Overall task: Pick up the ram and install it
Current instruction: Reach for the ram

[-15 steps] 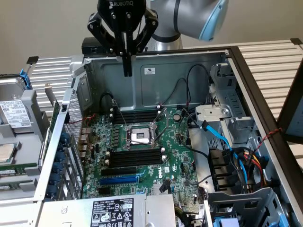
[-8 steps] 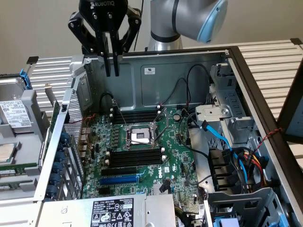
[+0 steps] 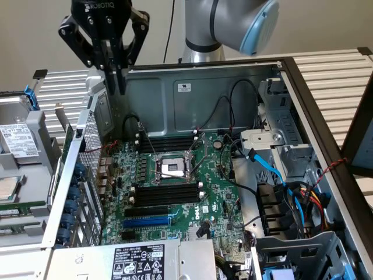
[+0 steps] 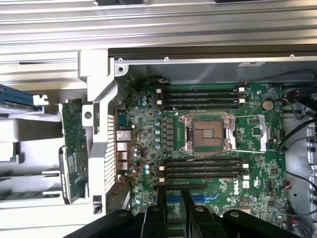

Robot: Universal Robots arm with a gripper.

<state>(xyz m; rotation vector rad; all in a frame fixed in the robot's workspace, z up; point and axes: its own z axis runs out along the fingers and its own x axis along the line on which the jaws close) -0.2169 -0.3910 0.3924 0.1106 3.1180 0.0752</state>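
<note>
The ram [image 4: 74, 144] stands on edge just outside the computer case [image 3: 204, 93], untouched. It is judged light, stiff and fragile: grip its long edges, not the chips. The hand [image 3: 116, 87] hovers overhead, narrowly spread, empty.

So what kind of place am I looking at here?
Probably a robotics test bench for computer assembly: an open desktop case with its motherboard exposed lies on a slatted metal table, under a robot arm.

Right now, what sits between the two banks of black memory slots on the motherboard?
The processor socket in its metal frame lies between them, seen in both the exterior and wrist views.
</note>
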